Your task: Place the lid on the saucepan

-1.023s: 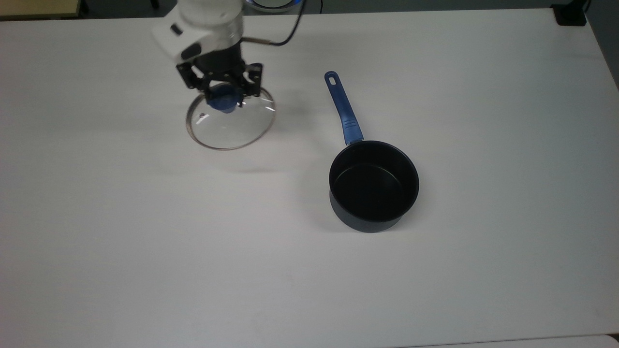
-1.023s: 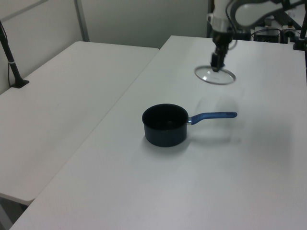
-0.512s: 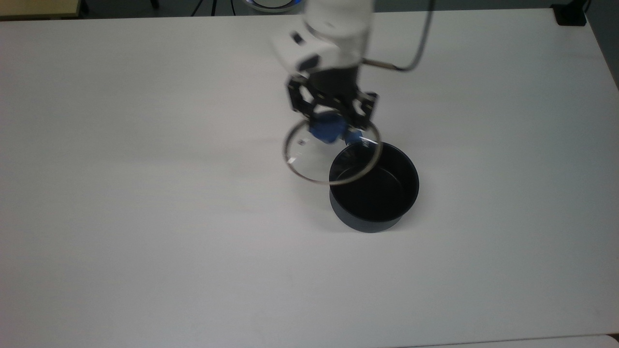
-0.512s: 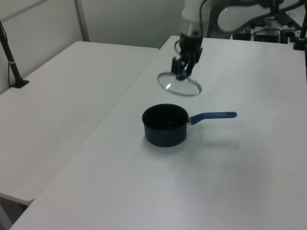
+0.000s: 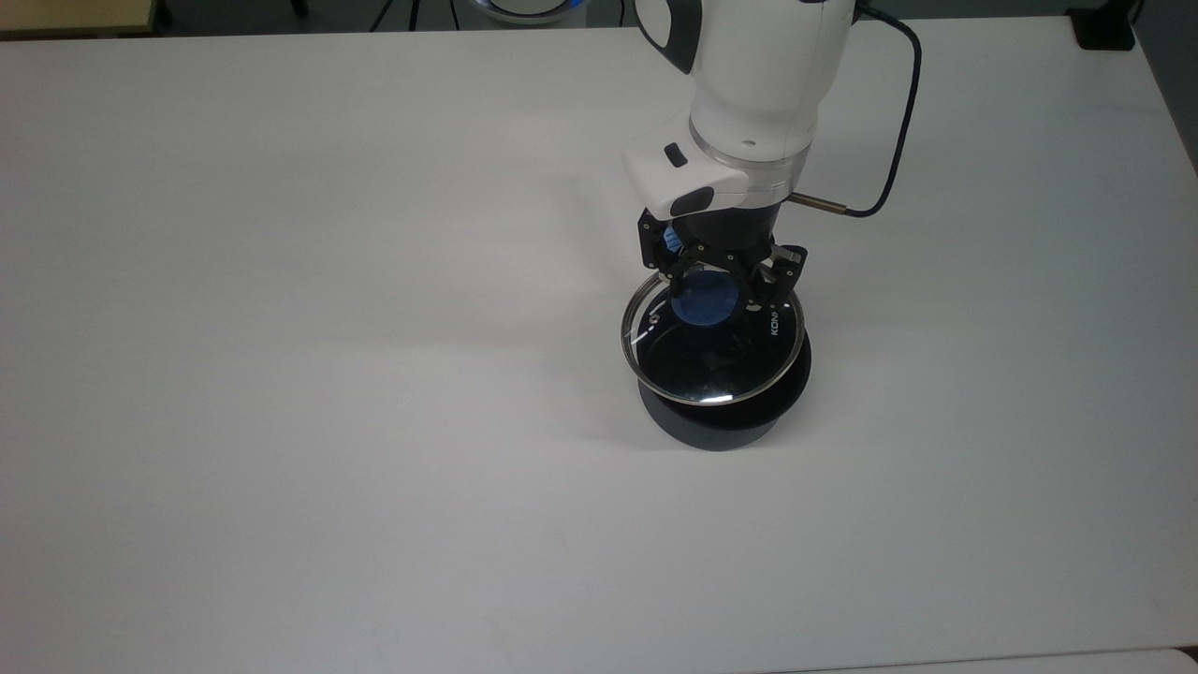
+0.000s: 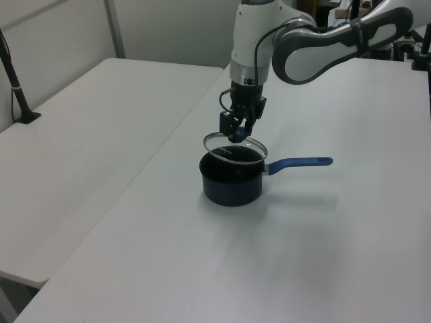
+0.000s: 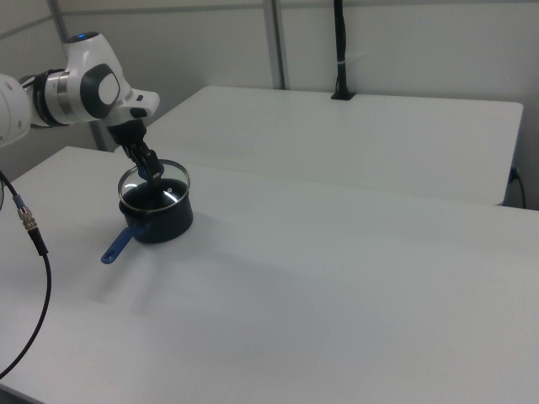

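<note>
The arm is in the carrying step, with the lid all but delivered. The gripper is clamped on the blue knob at the centre of the lid, and holds the glass disc in the air directly over the saucepan. In the left view the lid hangs slightly tilted, just above the saucepan, with its steel rim apart from the pan's rim on the side nearer the arm; whether the far edge already touches cannot be told. From the top view the lid covers nearly the whole mouth of the saucepan, sitting a little off centre toward the arm. The saucepan stands upright on the white table, and its blue handle points away from the pan toward the left view's right.

The next move probably calls for a small shift to centre the lid on the saucepan, levelling it, then a straight descent until the rim seats all round, and only then letting go of the knob.
</note>
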### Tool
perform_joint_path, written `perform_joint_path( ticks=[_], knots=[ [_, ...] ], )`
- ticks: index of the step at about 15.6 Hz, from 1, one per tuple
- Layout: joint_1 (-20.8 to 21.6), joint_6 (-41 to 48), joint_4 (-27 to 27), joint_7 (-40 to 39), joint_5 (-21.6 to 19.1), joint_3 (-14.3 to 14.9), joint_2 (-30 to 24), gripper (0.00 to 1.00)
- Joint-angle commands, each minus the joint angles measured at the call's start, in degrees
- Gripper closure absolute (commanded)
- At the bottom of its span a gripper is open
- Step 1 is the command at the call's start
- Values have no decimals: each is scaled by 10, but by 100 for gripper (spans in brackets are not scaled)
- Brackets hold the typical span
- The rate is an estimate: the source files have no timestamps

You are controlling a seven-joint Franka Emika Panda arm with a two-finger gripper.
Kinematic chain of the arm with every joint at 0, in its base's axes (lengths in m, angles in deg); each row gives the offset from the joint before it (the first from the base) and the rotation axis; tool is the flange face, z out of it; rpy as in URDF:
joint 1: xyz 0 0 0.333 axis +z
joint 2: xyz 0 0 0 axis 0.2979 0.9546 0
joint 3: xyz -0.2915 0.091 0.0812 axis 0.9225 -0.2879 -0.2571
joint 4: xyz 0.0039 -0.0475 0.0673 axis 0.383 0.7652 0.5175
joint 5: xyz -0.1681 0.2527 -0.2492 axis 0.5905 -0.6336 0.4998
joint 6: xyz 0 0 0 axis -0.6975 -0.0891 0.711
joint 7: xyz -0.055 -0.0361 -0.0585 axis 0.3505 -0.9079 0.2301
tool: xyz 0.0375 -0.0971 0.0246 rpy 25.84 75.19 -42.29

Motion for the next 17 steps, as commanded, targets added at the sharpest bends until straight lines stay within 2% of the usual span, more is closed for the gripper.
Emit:
perform_joint_path(
  ticks=[1, 9, 10, 11, 12, 14, 17],
  knots=[
    [21, 4, -27, 37, 3, 11, 11, 52],
    [25, -27, -28, 56, 6, 11, 45, 51],
    [25, -27, -28, 55, 7, 11, 44, 47],
    [24, -25, -26, 53, 7, 12, 43, 22],
    [23, -25, -26, 51, 8, 12, 42, 0],
    [19, -21, -24, 41, 15, 11, 35, 0],
    [5, -16, -21, 41, 10, 10, -5, 0]
  ],
)
